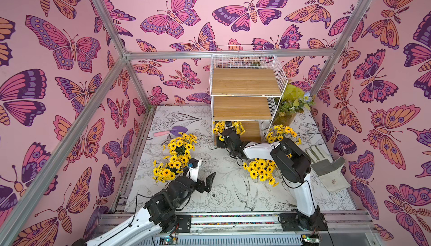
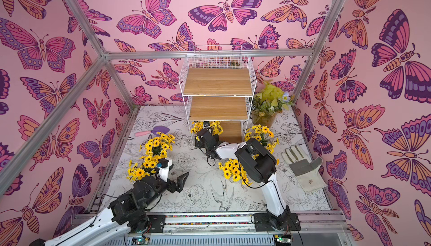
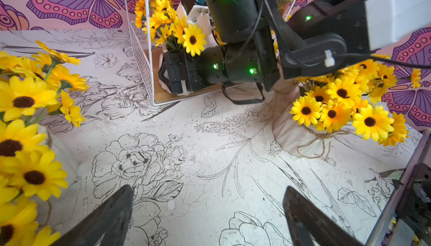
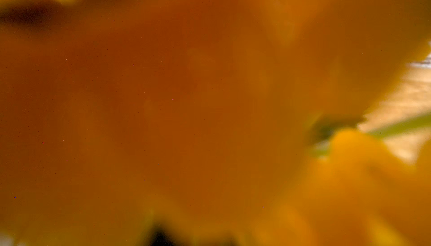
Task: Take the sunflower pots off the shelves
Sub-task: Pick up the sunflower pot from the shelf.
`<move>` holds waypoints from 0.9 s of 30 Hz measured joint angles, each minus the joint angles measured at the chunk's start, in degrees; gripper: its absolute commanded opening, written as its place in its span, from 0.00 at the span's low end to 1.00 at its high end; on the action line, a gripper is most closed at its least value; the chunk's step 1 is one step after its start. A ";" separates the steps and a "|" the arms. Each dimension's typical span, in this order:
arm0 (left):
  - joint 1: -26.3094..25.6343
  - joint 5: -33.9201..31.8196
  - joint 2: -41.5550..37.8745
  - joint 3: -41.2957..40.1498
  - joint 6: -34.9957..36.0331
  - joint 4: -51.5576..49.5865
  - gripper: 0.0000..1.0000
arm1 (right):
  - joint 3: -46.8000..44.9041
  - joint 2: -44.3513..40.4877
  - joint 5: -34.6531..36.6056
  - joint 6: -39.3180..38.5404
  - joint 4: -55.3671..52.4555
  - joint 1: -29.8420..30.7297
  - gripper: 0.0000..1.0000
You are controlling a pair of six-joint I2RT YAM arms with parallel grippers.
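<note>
The shelves (image 1: 245,81) stand at the back of the table, their upper two boards bare. One sunflower pot (image 1: 219,127) sits on the bottom board (image 3: 163,95). My right gripper (image 3: 168,77) reaches in low against that white pot, its fingertips hidden. The right wrist view is filled with blurred yellow petals (image 4: 210,93). Several more sunflower pots stand on the table: a cluster at the left (image 1: 179,143), one under my right arm (image 1: 261,170) and one right of the shelves (image 1: 281,133). My left gripper (image 1: 208,183) hovers open over bare table beside the left cluster, holding nothing (image 3: 207,193).
An amber pot of green leaves (image 1: 291,107) stands behind the shelves at the right. A purple trowel with a pink handle (image 1: 172,131) lies at the back left. A grey work glove (image 1: 326,165) lies at the right edge. Metal frame posts and a front rail (image 1: 233,219) bound the table.
</note>
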 measured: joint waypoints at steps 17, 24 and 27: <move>0.20 -7.52 -2.56 5.60 0.44 -3.74 1.00 | -10.45 -11.02 1.84 -2.47 -0.07 9.25 0.55; 0.46 -15.82 -3.87 7.50 0.44 -6.45 1.00 | -13.51 -12.20 2.91 -2.67 0.26 13.77 0.55; 0.48 -20.24 -4.50 8.66 0.46 -7.85 1.00 | -13.51 -12.20 2.95 -3.08 1.01 15.65 0.55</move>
